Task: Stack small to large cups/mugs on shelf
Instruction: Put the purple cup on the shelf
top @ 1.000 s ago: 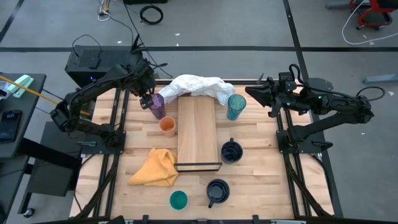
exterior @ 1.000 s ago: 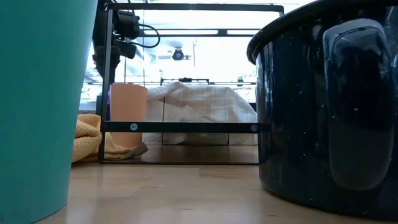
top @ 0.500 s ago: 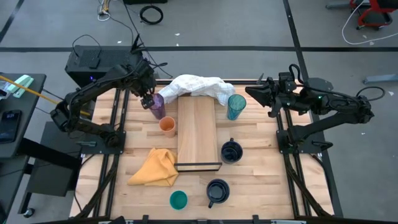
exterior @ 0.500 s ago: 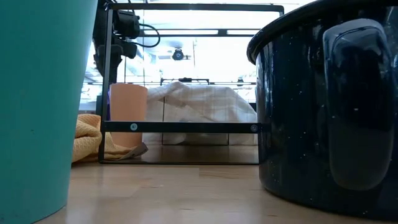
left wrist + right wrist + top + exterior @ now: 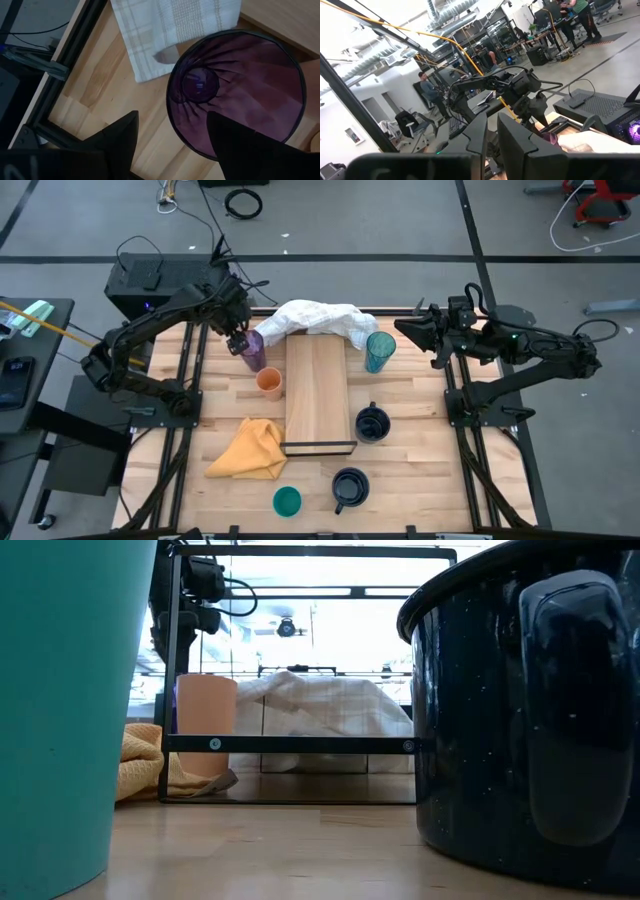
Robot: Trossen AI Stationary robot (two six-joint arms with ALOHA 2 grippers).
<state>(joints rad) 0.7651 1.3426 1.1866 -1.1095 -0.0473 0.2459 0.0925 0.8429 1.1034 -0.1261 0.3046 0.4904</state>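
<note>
A tall purple tumbler [image 5: 252, 350] stands upright on the tabletop left of the shelf [image 5: 318, 390], a pale board with a dark rim at its near end. My left gripper [image 5: 172, 120] hangs open over it, pointing down. One finger [image 5: 235, 145] is over the tumbler's mouth and the other [image 5: 120, 140] is outside its wall. On the tabletop stand a teal tumbler [image 5: 379, 351], an orange cup [image 5: 270, 383], two navy mugs [image 5: 371, 423] [image 5: 350, 488] and a teal cup [image 5: 287, 501]. My right gripper [image 5: 402, 330] waits high at the right, shut and empty.
A white checked cloth [image 5: 315, 320] lies bunched at the shelf's far end, its edge close to the purple tumbler. A yellow cloth [image 5: 250, 448] lies near the shelf's left near corner. The black frame rails [image 5: 190, 380] run along both table sides.
</note>
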